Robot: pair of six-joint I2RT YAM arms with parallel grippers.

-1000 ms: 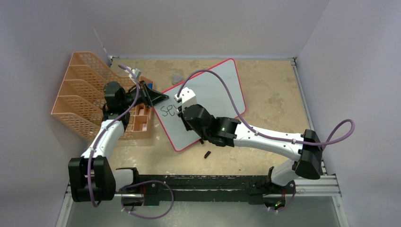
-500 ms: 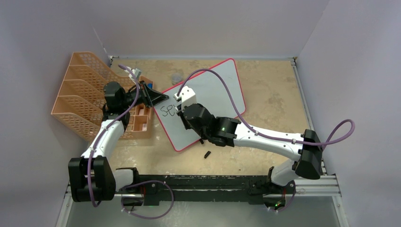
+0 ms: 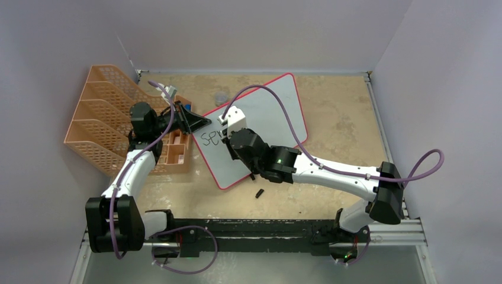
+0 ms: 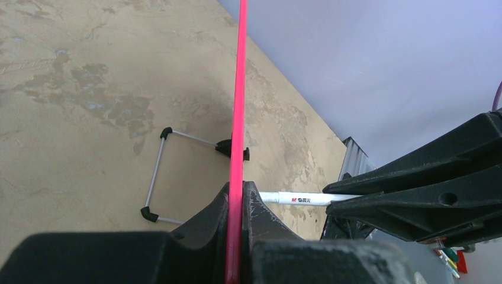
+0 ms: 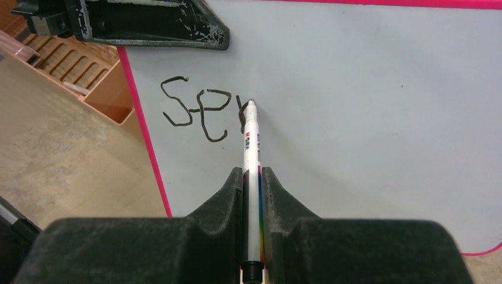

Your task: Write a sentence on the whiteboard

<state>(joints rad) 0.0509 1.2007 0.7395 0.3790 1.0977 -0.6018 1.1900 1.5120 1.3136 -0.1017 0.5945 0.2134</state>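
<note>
We have our left gripper [image 4: 237,192] clamped on the whiteboard [image 5: 367,118] edge, right gripper [image 5: 253,177] pinching a marker [image 5: 251,139] touching the sentence [image 5: 198,112] upper left.

Out to the left of my left claw [image 4: 235,195] I see an orange mesh file rack [image 3: 97,118] with slanted tiers. Just beside that claw, on its near side, sits a small orange tray [image 3: 176,149] split into compartments, right next to the rack. On the mottled tan surface [image 3: 343,124], nearer me than the right claw [image 5: 253,177], lies a short black piece [image 3: 259,193]. Beyond both claws, toward the back wall — a small round clear thing [image 3: 221,96]; I can't tell what.
</note>
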